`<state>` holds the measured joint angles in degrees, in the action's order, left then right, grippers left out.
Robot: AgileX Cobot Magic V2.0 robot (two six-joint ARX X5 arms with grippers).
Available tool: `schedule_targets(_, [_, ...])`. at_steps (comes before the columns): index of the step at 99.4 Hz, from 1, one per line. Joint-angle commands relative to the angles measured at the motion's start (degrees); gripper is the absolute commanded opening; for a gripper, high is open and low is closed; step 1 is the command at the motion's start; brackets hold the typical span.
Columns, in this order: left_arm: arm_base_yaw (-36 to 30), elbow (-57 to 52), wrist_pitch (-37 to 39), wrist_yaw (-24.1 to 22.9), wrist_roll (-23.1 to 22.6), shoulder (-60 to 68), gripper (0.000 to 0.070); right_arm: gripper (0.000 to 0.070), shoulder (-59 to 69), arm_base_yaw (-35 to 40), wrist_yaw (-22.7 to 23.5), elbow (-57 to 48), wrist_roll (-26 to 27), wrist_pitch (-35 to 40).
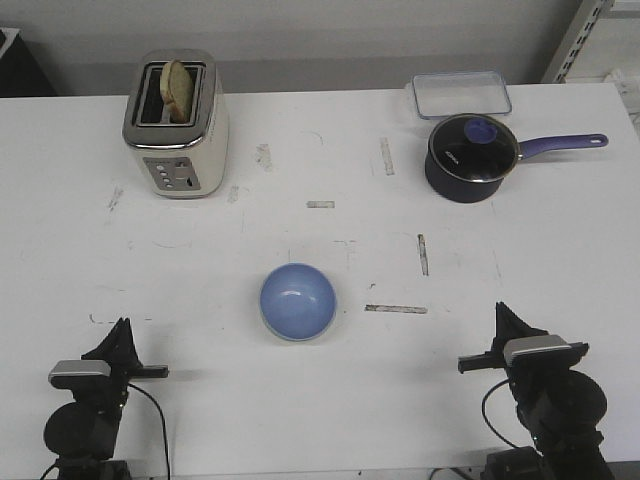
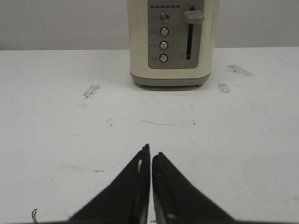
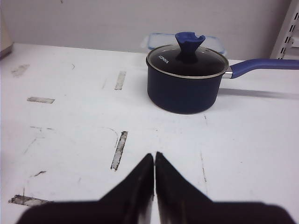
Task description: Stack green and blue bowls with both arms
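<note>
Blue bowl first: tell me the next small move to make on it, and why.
Probably open the left gripper and ease it toward the blue bowl. In the front view the bowl sits alone, upright, between the arms, untouched. Both wrist views show the fingers closed together, right gripper too, so neither can take a rim yet. No green bowl is visible, so stacking cannot start.

A broad white counter [image 1: 300,420] with a scuffed, matte top filled most of the front view, marked by grey smudges and short strips of worn tape [image 1: 395,309]. Behind its far edge ran a plain pale grey wall [image 1: 330,40]. A white metal shelving upright [image 1: 585,35] stood at the far right corner. Light was even and soft, casting faint shadows.
</note>
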<state>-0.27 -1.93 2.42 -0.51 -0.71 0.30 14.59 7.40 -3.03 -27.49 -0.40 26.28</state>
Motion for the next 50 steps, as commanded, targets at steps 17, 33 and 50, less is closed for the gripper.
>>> schedule_targets(17, [-0.07, 1.22, 0.66, 0.07, -0.11, -0.11, 0.0001, 0.0000, 0.07, 0.07, 0.00, 0.07, 0.61, -0.57])
schedule_targets(33, [-0.07, 1.22, 0.63, 0.07, -0.11, -0.11, 0.0001, 0.0000, -0.35, -0.44, 0.00, 0.15, -0.74, -0.72])
schedule_targets(50, [-0.07, 1.22, 0.66, 0.07, -0.11, -0.11, 0.0001, 0.0000, -0.90, -4.20, -0.02, 3.93, -1.18, -6.45])
